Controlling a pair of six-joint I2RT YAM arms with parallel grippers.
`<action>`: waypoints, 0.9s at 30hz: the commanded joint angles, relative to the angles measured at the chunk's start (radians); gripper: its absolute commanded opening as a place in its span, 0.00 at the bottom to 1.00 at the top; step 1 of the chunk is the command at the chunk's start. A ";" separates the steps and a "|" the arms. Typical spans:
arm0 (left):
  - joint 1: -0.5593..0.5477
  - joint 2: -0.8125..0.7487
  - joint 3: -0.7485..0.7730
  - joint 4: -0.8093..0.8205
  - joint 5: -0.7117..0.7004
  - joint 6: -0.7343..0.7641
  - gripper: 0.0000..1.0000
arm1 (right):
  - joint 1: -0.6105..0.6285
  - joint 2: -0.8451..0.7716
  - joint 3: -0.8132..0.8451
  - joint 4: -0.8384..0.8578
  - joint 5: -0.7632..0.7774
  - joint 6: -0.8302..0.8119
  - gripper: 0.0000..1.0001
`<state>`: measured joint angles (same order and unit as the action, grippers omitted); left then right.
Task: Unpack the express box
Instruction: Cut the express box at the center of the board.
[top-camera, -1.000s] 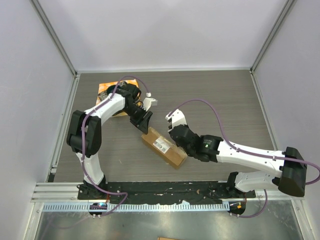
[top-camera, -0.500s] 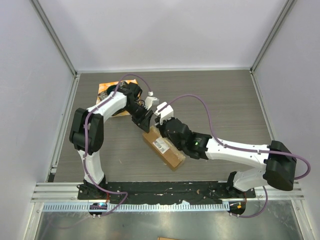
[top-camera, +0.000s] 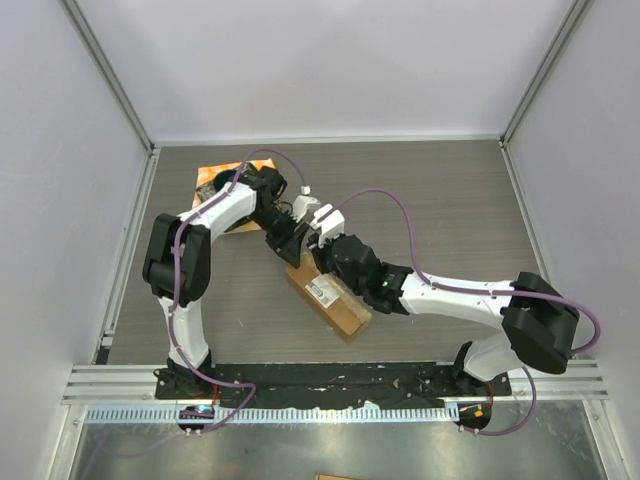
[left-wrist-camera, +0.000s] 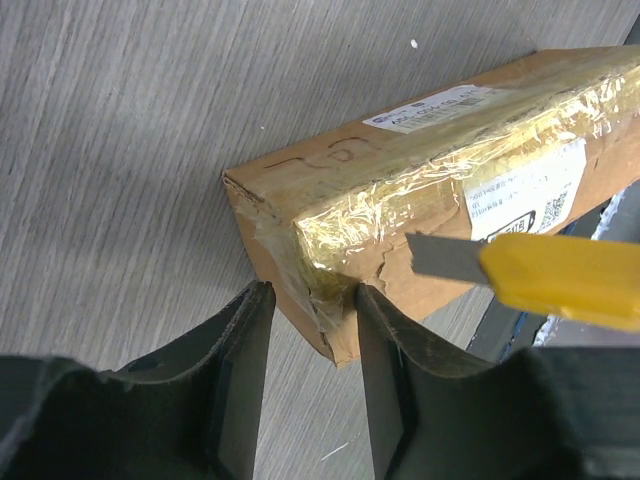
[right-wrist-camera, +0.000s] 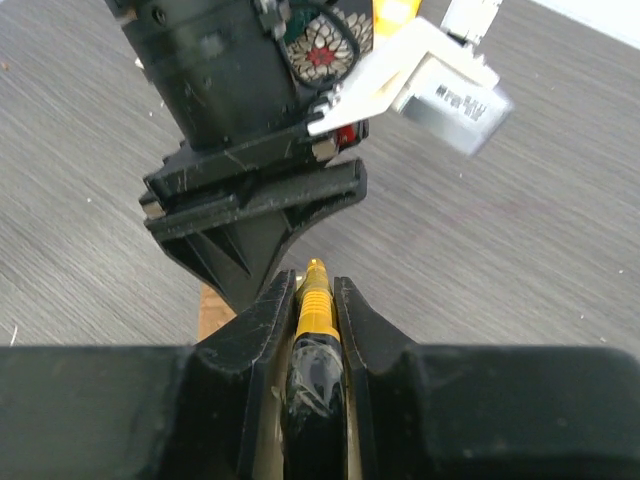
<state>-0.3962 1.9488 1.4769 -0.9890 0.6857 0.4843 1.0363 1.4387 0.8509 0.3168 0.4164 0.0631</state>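
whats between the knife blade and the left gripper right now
The torn, taped end corner of the express box. In the left wrist view it fills the stretch from the knife blade to the left gripper, whose open jaws straddle it.

Worktop (top-camera: 450, 200), contents by position:
- Express box (top-camera: 333, 298): centre, lying diagonally, far end toward rear left.
- Left hand (left-wrist-camera: 310, 300): at that far end, fingers either side of the corner; contact unclear.
- Right hand (right-wrist-camera: 313, 285): just beside it, over the box.
- Cutter (left-wrist-camera: 545, 278): between the right hand's fingers, blade close to the box near the same end.
- Cloth with dish (top-camera: 212, 180): rear left, behind the box.
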 joint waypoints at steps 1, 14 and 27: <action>-0.009 0.030 0.005 -0.008 -0.029 0.040 0.40 | -0.004 -0.009 -0.047 0.082 -0.007 0.033 0.01; -0.009 0.045 0.003 -0.037 -0.011 0.059 0.21 | -0.005 0.008 -0.066 0.119 0.001 0.027 0.01; -0.009 0.053 -0.003 -0.051 0.002 0.066 0.18 | -0.016 0.037 -0.061 0.137 -0.011 0.033 0.01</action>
<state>-0.3950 1.9606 1.4883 -1.0233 0.7300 0.5068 1.0286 1.4769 0.7689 0.3870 0.4046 0.0818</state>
